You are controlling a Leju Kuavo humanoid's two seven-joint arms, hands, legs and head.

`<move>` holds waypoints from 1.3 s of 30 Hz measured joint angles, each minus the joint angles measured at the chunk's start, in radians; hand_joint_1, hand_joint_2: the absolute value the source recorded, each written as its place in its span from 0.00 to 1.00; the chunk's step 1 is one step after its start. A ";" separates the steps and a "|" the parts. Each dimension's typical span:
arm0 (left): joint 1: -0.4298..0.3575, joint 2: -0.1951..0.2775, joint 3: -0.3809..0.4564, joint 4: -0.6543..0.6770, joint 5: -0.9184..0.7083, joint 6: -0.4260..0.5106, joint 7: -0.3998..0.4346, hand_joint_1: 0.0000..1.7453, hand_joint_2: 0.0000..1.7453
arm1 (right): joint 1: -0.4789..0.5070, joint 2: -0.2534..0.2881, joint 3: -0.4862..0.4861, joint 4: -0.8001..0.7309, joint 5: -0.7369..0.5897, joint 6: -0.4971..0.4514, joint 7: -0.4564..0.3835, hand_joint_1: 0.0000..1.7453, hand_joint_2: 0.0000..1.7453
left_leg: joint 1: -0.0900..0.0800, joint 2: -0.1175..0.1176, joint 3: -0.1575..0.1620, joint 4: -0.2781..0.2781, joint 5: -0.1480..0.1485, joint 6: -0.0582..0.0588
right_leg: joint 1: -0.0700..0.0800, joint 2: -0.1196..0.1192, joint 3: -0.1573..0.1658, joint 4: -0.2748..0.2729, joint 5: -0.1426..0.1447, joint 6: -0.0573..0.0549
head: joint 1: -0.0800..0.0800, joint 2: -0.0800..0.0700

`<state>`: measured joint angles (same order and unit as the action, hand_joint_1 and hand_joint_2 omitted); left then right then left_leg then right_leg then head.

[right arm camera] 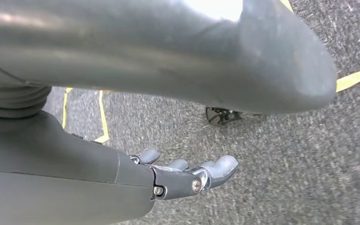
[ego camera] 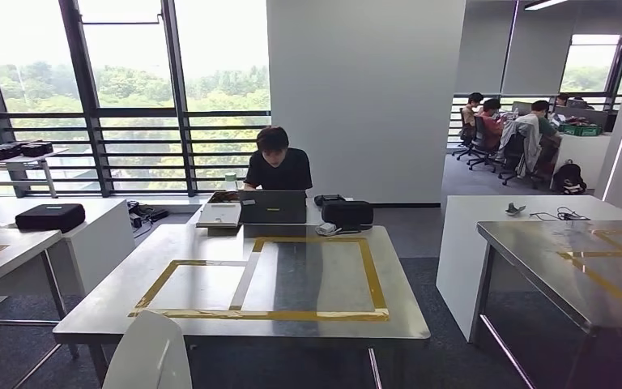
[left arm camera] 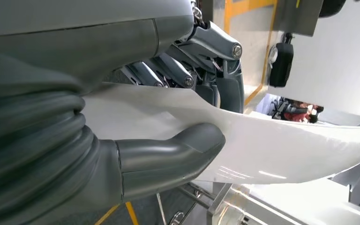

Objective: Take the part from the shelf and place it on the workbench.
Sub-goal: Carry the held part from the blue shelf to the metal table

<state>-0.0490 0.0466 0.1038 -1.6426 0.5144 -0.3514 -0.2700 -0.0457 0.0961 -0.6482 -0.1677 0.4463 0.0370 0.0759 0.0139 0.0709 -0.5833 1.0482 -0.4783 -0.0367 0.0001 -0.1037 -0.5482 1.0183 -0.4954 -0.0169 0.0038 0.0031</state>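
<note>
A curved white plastic part is gripped by my left hand: the grey thumb presses one face and the darker fingers press the other. In the head view the same white part rises at the bottom left, just in front of the steel workbench, whose top carries rectangles of yellow tape. My right hand hangs over grey carpet with its fingers apart and nothing in them.
A person sits behind a laptop at the workbench's far end, beside a black bag. Another steel table stands to the right and a white table with a black case to the left. Several people sit far right.
</note>
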 joint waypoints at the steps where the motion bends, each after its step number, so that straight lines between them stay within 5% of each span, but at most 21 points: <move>1: -0.001 0.001 0.000 0.001 0.000 -0.001 0.000 1.00 1.00 | -0.001 0.000 0.000 0.000 0.000 0.000 0.000 0.00 0.00 | -0.003 0.006 0.006 -0.014 -0.001 0.009 | 0.004 -0.010 0.001 0.002 -0.002 0.005 | 0.001 0.000; 3: -0.002 0.003 0.000 0.003 0.001 -0.002 0.000 1.00 1.00 | -0.003 0.000 -0.001 0.000 0.000 0.000 0.003 0.00 0.00 | -0.003 -0.020 0.001 -0.014 0.004 0.024 | 0.005 -0.028 0.003 0.003 -0.004 0.014 | 0.002 0.000; 4: -0.003 0.004 0.000 0.003 0.002 -0.003 0.000 1.00 1.00 | -0.004 0.000 -0.001 0.000 0.000 -0.001 0.005 0.00 0.00 | -0.002 -0.031 0.000 -0.016 0.007 0.030 | 0.003 -0.019 0.002 0.009 -0.011 0.019 | 0.002 0.000; 7: -0.008 0.005 0.000 0.005 0.004 -0.005 -0.001 1.00 1.00 | -0.005 -0.001 -0.001 0.000 0.000 -0.001 0.009 0.00 0.00 | 0.004 -0.063 -0.006 -0.018 0.014 0.044 | -0.006 0.068 -0.050 0.130 -0.086 0.035 | 0.004 0.000; 9: -0.009 0.005 -0.001 0.008 0.004 -0.006 0.000 1.00 1.00 | -0.001 -0.001 -0.002 0.000 0.000 -0.001 0.010 0.00 0.00 | 0.005 -0.088 -0.011 -0.017 0.017 0.047 | -0.007 0.095 -0.115 0.260 -0.138 0.037 | 0.004 0.000; 10: -0.009 0.005 -0.002 0.010 0.004 -0.006 0.000 1.00 1.00 | 0.000 -0.001 -0.002 0.000 0.000 -0.002 0.011 0.00 0.00 | 0.005 -0.103 -0.013 -0.017 0.018 0.047 | -0.008 0.099 -0.133 0.292 -0.140 0.036 | 0.004 0.000; 12: -0.009 0.005 -0.002 0.014 0.004 -0.006 0.000 1.00 1.00 | 0.001 -0.001 -0.002 0.000 0.002 -0.002 0.010 0.00 0.00 | 0.005 -0.131 -0.012 -0.015 0.020 0.045 | -0.008 0.107 -0.109 0.232 -0.083 0.031 | 0.005 0.000; 14: -0.012 0.005 -0.002 0.016 0.005 -0.006 -0.001 1.00 1.00 | 0.001 -0.001 -0.002 0.000 0.003 -0.001 0.009 0.00 0.00 | 0.005 -0.154 -0.013 -0.013 0.022 0.040 | -0.009 0.146 -0.048 0.089 -0.015 0.021 | 0.004 0.000; 16: -0.016 0.005 -0.002 0.018 0.006 -0.006 -0.002 1.00 1.00 | 0.000 -0.002 -0.002 0.000 0.004 0.000 0.001 0.00 0.00 | 0.006 -0.173 -0.019 -0.015 0.026 0.028 | -0.008 0.175 -0.018 0.012 0.006 0.016 | 0.004 0.000; 18: -0.017 0.006 -0.002 0.019 0.007 -0.005 -0.004 1.00 1.00 | -0.002 -0.002 -0.004 0.000 0.001 0.002 -0.010 0.00 0.00 | 0.008 -0.189 -0.022 -0.024 0.034 0.011 | -0.005 0.167 -0.017 0.005 0.008 0.011 | 0.004 0.000; 19: -0.016 0.006 -0.002 0.020 0.007 -0.005 -0.005 1.00 1.00 | -0.003 -0.001 -0.005 0.000 -0.001 0.003 -0.012 0.00 0.00 | 0.008 -0.192 -0.020 -0.030 0.037 0.013 | -0.006 0.163 -0.015 -0.002 0.012 0.012 | 0.004 0.000; 23: -0.025 0.008 -0.003 0.023 0.006 -0.005 -0.006 1.00 1.00 | -0.008 0.000 -0.013 0.000 -0.006 0.005 -0.006 0.00 0.00 | 0.004 -0.190 -0.014 -0.047 0.048 0.055 | -0.011 0.160 -0.015 -0.017 0.023 0.015 | 0.000 0.000; 26: -0.026 0.008 -0.004 0.028 0.004 -0.005 -0.006 1.00 1.00 | -0.007 0.000 -0.018 0.000 -0.007 0.006 -0.006 0.00 0.00 | 0.006 -0.185 -0.012 -0.053 0.052 0.045 | -0.008 0.162 -0.018 -0.014 0.025 0.007 | -0.001 0.000; 31: -0.026 0.008 -0.004 0.035 0.004 -0.005 -0.006 1.00 1.00 | -0.007 0.000 -0.020 0.000 -0.008 0.006 -0.006 0.00 0.00 | 0.012 -0.182 -0.010 -0.060 0.055 0.001 | -0.005 0.165 -0.021 -0.012 0.026 0.002 | -0.001 0.000; 33: -0.026 0.008 -0.004 0.035 0.004 -0.005 -0.006 1.00 1.00 | -0.007 0.000 -0.021 0.000 -0.008 0.006 -0.006 0.00 0.00 | 0.011 -0.182 -0.011 -0.057 0.054 0.003 | -0.006 0.166 -0.020 -0.014 0.027 0.004 | -0.001 0.000; 36: -0.028 0.008 -0.004 0.035 0.004 -0.005 -0.006 1.00 1.00 | -0.007 0.001 -0.021 0.000 -0.008 0.006 -0.005 0.00 0.00 | 0.013 -0.176 0.003 -0.080 0.062 0.021 | -0.008 0.161 -0.013 -0.026 0.031 0.016 | -0.001 0.000; 39: -0.029 0.008 -0.005 0.038 0.004 -0.005 -0.008 1.00 1.00 | -0.009 0.001 -0.022 0.000 -0.008 0.005 -0.004 0.00 0.00 | 0.022 -0.160 0.025 -0.115 0.076 0.028 | -0.010 0.126 -0.057 0.071 -0.032 0.033 | 0.000 0.000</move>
<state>-0.0779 0.0544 0.0992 -1.6050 0.5179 -0.3563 -0.2781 -0.0549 0.0973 -0.6701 -0.1675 0.4387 0.0422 0.0718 0.0357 -0.0895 -0.5578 0.9332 -0.4024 -0.0091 -0.0096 0.0223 -0.6052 1.0894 -0.5270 0.0160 0.0043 0.0031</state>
